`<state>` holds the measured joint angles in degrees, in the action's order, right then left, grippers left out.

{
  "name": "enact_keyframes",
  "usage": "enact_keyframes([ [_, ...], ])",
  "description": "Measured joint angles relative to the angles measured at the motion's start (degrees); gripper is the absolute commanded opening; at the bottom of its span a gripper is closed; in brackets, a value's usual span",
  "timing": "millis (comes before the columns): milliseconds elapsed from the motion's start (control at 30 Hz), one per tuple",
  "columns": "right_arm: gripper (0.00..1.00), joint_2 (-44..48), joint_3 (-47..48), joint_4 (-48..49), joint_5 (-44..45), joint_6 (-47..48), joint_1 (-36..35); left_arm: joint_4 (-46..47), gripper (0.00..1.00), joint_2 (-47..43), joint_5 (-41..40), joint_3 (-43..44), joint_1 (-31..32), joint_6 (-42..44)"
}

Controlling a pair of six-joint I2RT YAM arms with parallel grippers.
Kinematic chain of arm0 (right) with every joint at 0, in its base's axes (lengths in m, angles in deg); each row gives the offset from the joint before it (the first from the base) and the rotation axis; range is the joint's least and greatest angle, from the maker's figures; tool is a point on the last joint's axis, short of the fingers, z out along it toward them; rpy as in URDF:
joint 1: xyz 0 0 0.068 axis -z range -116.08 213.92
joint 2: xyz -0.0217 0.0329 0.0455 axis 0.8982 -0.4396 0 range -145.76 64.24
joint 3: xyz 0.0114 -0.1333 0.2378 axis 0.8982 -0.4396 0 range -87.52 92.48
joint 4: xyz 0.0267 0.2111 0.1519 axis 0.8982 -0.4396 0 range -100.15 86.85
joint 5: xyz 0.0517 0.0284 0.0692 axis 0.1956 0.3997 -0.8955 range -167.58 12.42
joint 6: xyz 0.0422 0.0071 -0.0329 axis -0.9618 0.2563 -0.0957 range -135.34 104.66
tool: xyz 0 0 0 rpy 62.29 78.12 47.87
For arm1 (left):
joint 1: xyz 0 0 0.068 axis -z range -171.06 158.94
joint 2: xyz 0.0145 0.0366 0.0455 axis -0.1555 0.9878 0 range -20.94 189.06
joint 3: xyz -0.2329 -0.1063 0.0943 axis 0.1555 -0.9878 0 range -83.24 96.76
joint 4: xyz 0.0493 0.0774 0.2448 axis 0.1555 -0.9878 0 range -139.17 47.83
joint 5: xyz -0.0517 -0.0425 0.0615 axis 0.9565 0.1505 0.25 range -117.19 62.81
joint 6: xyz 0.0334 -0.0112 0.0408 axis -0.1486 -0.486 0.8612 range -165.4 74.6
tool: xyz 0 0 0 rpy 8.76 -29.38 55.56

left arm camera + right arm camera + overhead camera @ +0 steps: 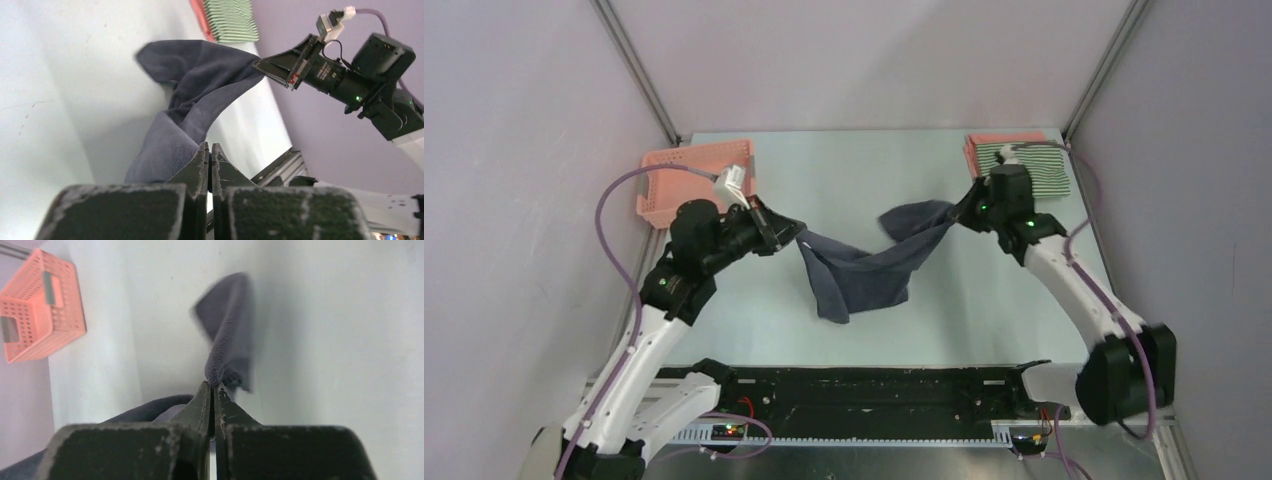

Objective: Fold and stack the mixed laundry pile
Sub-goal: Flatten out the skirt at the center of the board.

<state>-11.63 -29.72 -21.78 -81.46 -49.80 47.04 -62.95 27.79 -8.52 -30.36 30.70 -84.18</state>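
pale walls surround a light worktop [844, 170] where a dark navy-grey soft cloth garment [864, 275] sags mid-air between left claw [798, 238] and right claw [959, 215], each pinched shut on an edge; drawing them apart evenly should likely flatten it.

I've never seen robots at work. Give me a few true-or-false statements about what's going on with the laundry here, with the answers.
1. The left hand and the right hand both pinch the dark cloth. True.
2. The dark cloth lies neatly folded on the table. False: it hangs unfolded between the two hands, sagging in the middle.
3. The striped garment lies folded on a salmon-pink garment at the far right corner. True.
4. The striped garment sits in the pink basket. False: the basket stands at the far left, well away from it.
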Motion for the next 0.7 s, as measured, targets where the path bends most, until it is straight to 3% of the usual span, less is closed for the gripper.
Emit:
enact_keyframes([
  [167,0.00,10.9,2.7,-7.6,1.8,5.0,2.5,-0.1,0.00,-4.0,1.4,1.2,0.1,-2.8],
  [367,0.00,14.6,4.0,-13.8,2.2,9.6,4.8,-1.2,0.00,-7.8,2.0,1.0,0.5,-5.9],
  [533,0.00,9.5,7.8,-11.2,-0.6,12.8,6.9,-1.2,0.00,-9.7,1.0,-1.4,0.8,-5.7],
  [700,0.00,-0.6,13.0,-9.7,-1.4,13.1,7.9,-2.5,0.00,-5.2,-1.6,-2.6,0.9,-3.5],
])
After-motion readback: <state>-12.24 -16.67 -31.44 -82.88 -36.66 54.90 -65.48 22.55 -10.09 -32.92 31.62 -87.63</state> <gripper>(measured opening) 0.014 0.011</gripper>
